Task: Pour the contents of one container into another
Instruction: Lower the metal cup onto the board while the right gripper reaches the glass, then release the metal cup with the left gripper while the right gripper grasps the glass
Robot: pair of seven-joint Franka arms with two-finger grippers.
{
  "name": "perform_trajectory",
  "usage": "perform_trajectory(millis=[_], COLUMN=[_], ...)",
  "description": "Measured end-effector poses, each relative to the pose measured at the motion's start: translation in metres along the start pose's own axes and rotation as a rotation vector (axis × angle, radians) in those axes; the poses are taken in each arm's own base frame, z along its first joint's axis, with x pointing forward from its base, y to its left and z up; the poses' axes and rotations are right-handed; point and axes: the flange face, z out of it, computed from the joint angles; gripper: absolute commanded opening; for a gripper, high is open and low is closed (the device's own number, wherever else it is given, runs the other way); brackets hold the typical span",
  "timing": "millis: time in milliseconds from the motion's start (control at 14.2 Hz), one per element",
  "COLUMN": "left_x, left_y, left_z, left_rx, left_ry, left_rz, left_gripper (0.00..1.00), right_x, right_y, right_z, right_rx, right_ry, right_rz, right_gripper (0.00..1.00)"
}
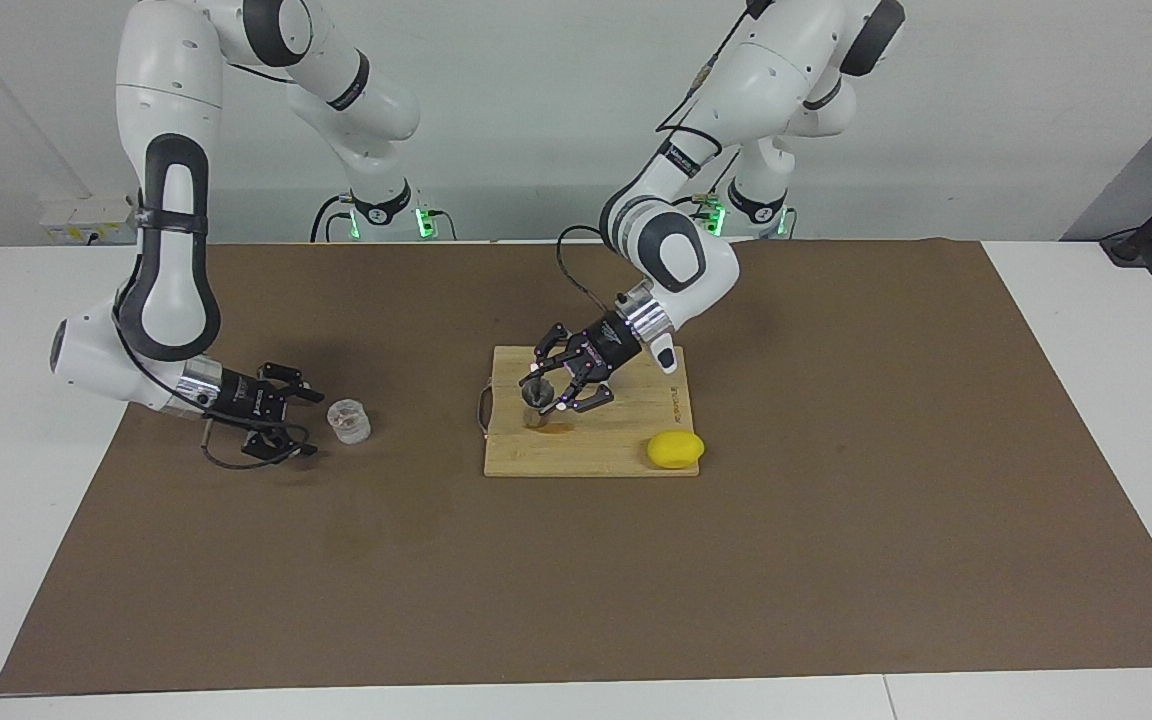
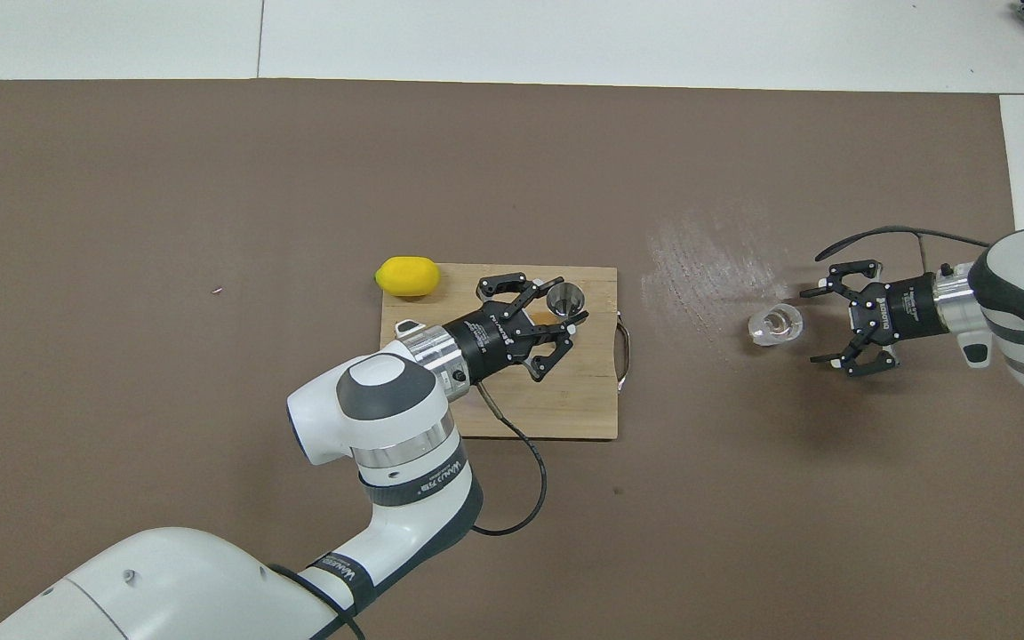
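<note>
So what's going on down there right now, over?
Left gripper shut on jigger, over cutting board. Right gripper open beside tumbler. Nothing between.

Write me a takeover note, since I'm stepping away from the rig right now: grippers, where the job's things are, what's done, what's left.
Left gripper: shut on the jigger, holding it upright on the cutting board.
Right gripper: open, low over the mat beside the glass tumbler, not touching it.
Tumbler: standing on the mat toward the right arm's end of the table.
Lemon: at the board's corner, uninvolved.
Done: jigger secured.
Left: grasp the tumbler, carry it to the jigger, pour.
</note>
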Motion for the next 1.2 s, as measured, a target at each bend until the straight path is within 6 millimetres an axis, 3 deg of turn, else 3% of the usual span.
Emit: perform_trajectory(millis=[636, 918, 1201], left_x=[0.005, -0.008, -0.030], left_y=[-0.003, -0.021, -0.030], left_z=[0.001, 0.000, -0.015], left_rx=[0.016, 0.037, 0.030], left_ry=[-0.001, -0.012, -0.032], left_rz=[0.007, 0.045, 0.094], left_gripper=[1.00, 1.00, 1.00], right_x=[-0.018, -0.020, -0.031], right_y=[-0.007, -0.008, -0.013], right_z=[0.015, 0.015, 0.023], right_rx=[0.013, 0.029, 0.051], right_ry=[-0.020, -0.039, -0.072], right_rz=[-0.010, -0.001, 0.013], right_gripper=[0.99, 0.97, 0.95])
